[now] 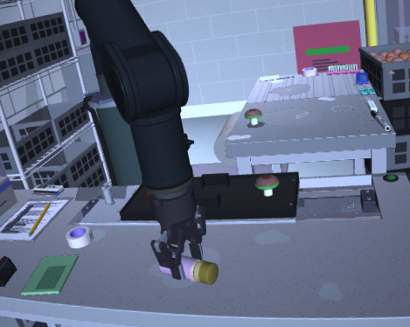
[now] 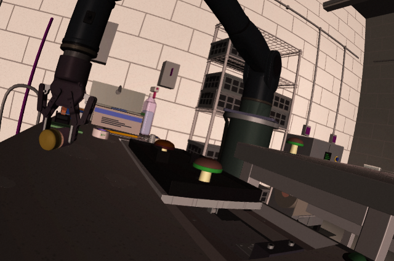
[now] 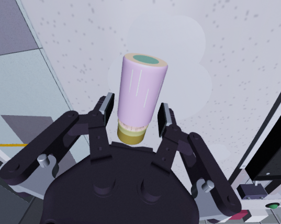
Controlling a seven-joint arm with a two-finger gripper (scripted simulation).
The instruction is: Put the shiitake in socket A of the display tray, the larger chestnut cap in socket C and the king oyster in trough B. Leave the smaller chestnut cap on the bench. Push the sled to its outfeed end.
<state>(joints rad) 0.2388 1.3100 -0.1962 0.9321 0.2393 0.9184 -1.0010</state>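
Note:
The king oyster, a pale lilac cylinder with a mustard cap, lies on its side on the near part of the bench. Behind it sits the black display tray, where a chestnut cap with a green rim stands upright near the right end. A brown shiitake stands at the tray's far end in the second side camera. A smaller chestnut cap stands on the raised bench behind. My gripper is down around the king oyster's stem, open and holding nothing.
The raised grey table stands behind the tray at right. A tape roll, a green pad and a clipboard with pencil lie on the bench to the left. The sled sits on its rail under the tray.

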